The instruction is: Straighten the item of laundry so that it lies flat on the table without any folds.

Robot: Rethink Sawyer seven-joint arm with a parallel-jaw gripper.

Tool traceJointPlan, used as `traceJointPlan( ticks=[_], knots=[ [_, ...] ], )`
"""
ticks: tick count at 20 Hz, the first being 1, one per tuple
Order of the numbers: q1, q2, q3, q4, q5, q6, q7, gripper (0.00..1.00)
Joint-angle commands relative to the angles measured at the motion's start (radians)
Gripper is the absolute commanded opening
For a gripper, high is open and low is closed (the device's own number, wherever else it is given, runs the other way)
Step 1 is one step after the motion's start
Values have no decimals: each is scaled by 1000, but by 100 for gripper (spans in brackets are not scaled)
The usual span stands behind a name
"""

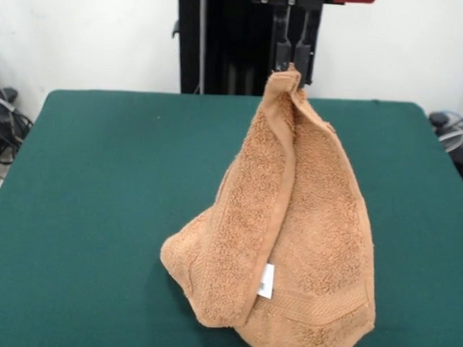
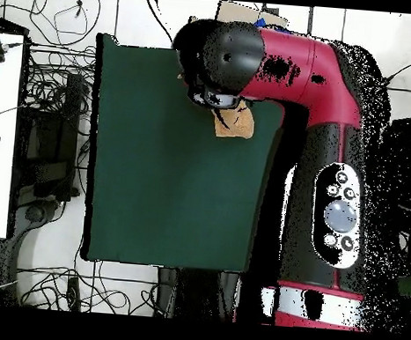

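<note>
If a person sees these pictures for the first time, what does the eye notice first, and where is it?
First comes the orange-tan towel, pinched at one corner by the gripper and hanging like a tent, its lower end bunched on the green table at the near edge in the front view. A small white tag shows low on it. From overhead, the red and black arm hides most of the towel.

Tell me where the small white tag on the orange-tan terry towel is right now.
In the front view, the small white tag hangs low on the orange-tan terry towel, beside its folded centre edge, just above the woven hem band, near the dark green table's front edge.
</note>
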Motion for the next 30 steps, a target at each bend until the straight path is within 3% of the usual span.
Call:
traceJointPlan(
  ticks=[1,15,30],
  knots=[
    [38,10,-69,216,28,-81,276,0],
    [92,-25,-115,303,118,-88,293,0],
    [145,-47,-177,425,160,-190,285,0]
  ],
)
